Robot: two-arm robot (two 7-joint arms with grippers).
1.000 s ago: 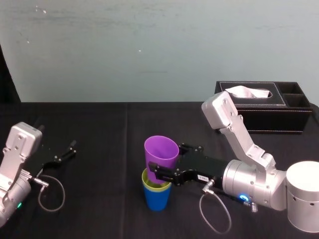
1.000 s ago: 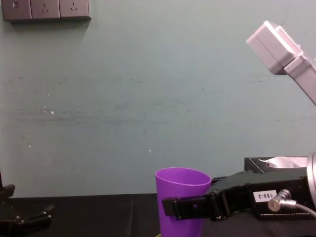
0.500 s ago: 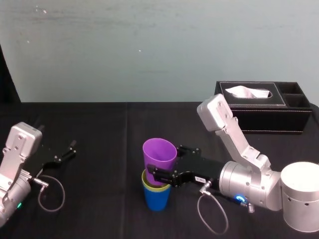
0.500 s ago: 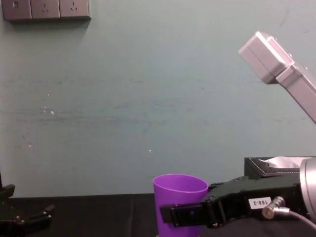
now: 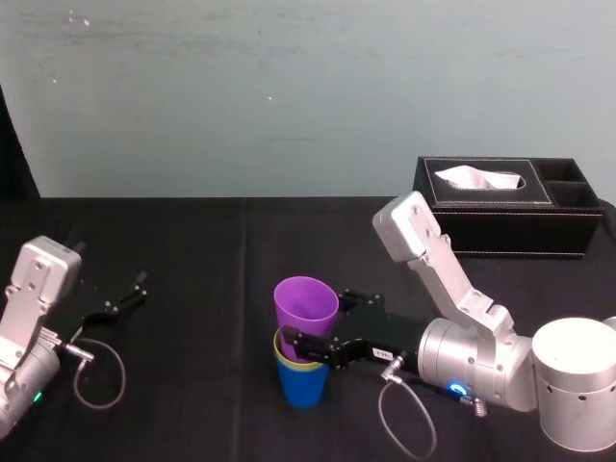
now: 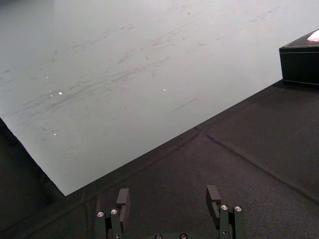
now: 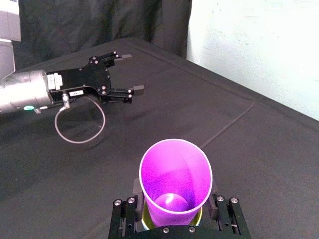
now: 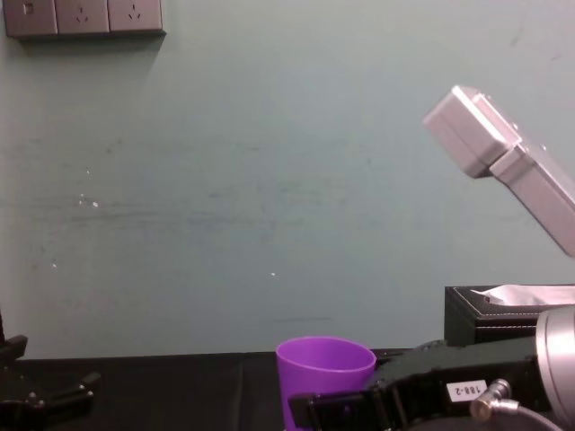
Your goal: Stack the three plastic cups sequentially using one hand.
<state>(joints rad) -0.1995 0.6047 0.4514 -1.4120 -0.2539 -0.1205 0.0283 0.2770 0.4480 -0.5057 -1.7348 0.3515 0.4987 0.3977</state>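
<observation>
A purple cup point(image 5: 306, 306) stands tilted with its base inside a yellow-green cup point(image 5: 289, 357), which is nested in a blue cup point(image 5: 302, 386) at the middle of the black table point(image 5: 192, 250). My right gripper point(image 5: 316, 315) is shut on the purple cup, one finger on each side of its lower wall. In the right wrist view the purple cup point(image 7: 175, 181) sits between the fingers, and the yellow-green rim point(image 7: 144, 217) shows beneath it. The chest view shows the purple cup point(image 8: 324, 361) from the side. My left gripper point(image 6: 168, 198) rests open at the table's left.
A black tissue box point(image 5: 500, 207) stands at the back right, behind the right arm's elbow. A grey cable loop point(image 5: 96, 375) lies beside the left arm. The left gripper point(image 7: 132, 73) lies well away from the stack.
My right gripper has come down and slightly left with the purple cup, sinking it deeper into the yellow-green cup. The left arm has not moved.
</observation>
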